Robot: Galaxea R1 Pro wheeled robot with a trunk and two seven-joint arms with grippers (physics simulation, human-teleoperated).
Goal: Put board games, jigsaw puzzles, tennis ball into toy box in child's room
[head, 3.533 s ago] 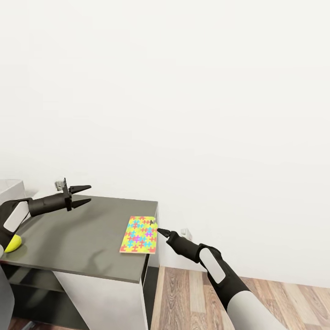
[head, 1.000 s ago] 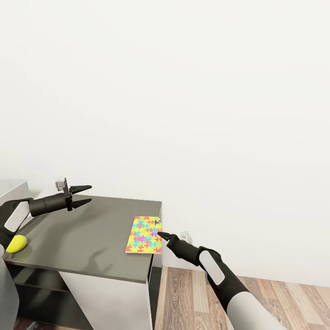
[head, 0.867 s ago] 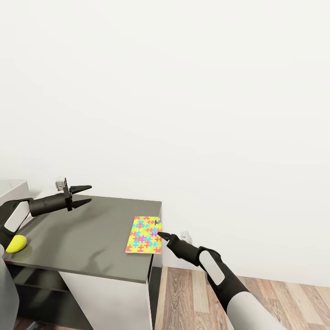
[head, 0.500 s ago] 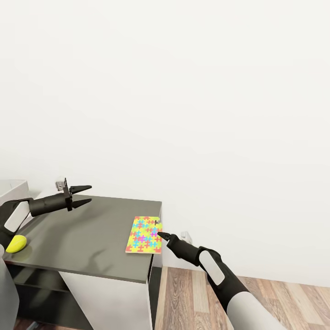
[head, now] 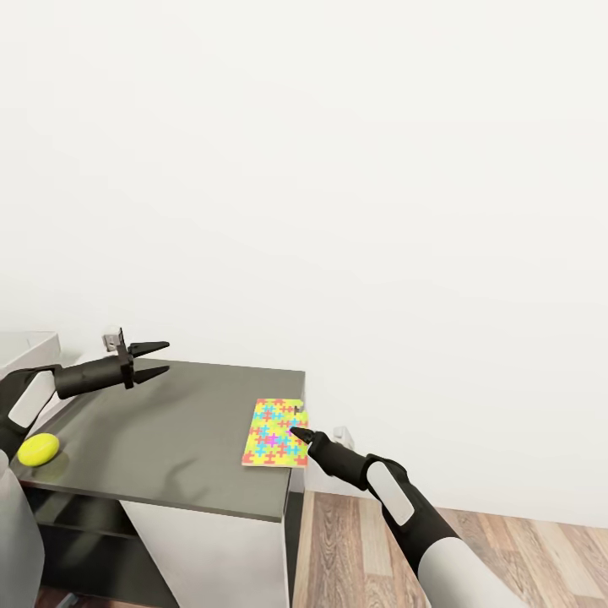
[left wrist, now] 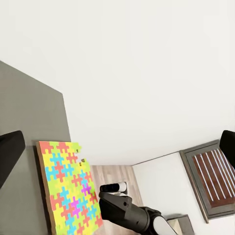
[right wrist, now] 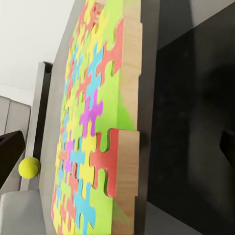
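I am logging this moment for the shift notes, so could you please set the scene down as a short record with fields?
surface: dark grey cabinet top
jigsaw puzzle: lies flat at the cabinet top's right edge
tennis ball: on the cabinet top, near its left end
right tool: at the puzzle's outer edge, low beside it; open or shut cannot be told
left tool: open, empty, held above the cabinet top
floor: wood planks to the right of the cabinet
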